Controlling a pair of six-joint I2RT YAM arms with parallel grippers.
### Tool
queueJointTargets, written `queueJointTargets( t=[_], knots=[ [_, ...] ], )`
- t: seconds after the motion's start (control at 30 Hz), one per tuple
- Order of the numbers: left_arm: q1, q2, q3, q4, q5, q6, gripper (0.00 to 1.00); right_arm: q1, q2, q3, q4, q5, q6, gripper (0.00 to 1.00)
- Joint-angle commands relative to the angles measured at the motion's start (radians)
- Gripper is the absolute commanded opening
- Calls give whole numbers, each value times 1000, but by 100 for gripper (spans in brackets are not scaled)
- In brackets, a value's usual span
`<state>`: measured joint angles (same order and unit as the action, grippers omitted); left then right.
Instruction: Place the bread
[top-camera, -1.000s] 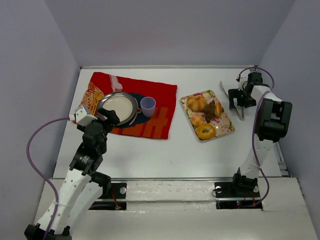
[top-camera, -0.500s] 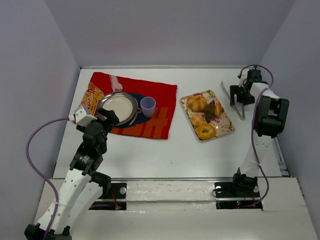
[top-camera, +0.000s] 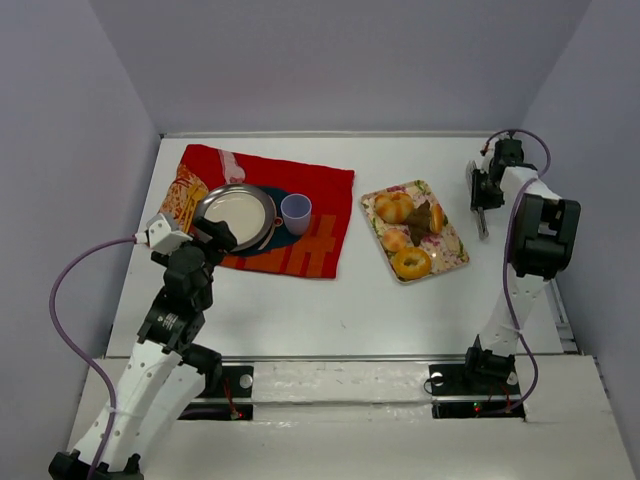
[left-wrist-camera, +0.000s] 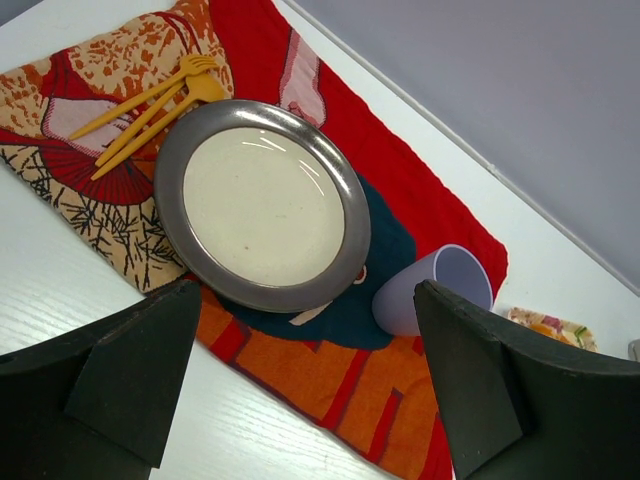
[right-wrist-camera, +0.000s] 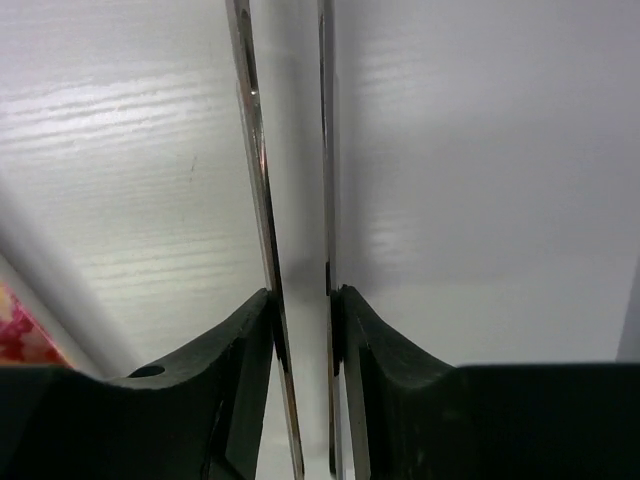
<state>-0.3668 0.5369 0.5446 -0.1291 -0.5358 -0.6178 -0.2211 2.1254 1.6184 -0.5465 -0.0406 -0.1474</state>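
My R pincer (right-wrist-camera: 302, 320) is clamped on the metal tongs (right-wrist-camera: 256, 150), right of the bread tray (top-camera: 452, 250). L pincer (left-wrist-camera: 305, 375) gapes wide by the plate (left-wrist-camera: 262, 205).

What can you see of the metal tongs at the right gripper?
The tongs are two thin, shiny metal strips, squeezed to a narrow gap between the shut fingers of the right gripper. They point away from the wrist over the white table, right of the bread tray. They hold nothing. Whether their tips touch the table is unclear.
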Motion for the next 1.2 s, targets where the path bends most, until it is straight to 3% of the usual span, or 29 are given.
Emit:
queueJointTargets(
  t=[0.0, 0.23, 0.37, 0.7, 0.8, 1.17],
  knots=[
    [-3, -12, 23, 22, -41, -10, 99, 5, -237, -46, 55, 34, 78, 37],
    [-3, -12, 20, 22, -36, -17, 99, 5, -588, -271, 112, -67, 256, 41],
    [-3, -9, 21, 28, -30, -16, 99, 17, -775, -448, 131, -217, 321, 44],
    [-3, -12, 15, 54, 14, -11, 99, 152, -1224, -721, 76, -286, 426, 48],
    [-3, -11, 15, 54, 25, -11, 99, 193, -1271, -759, 40, -324, 427, 50],
    [-3, -15, 12, 65, 36, -8, 99, 229, -1292, -831, -12, -205, 471, 57]
  ],
)
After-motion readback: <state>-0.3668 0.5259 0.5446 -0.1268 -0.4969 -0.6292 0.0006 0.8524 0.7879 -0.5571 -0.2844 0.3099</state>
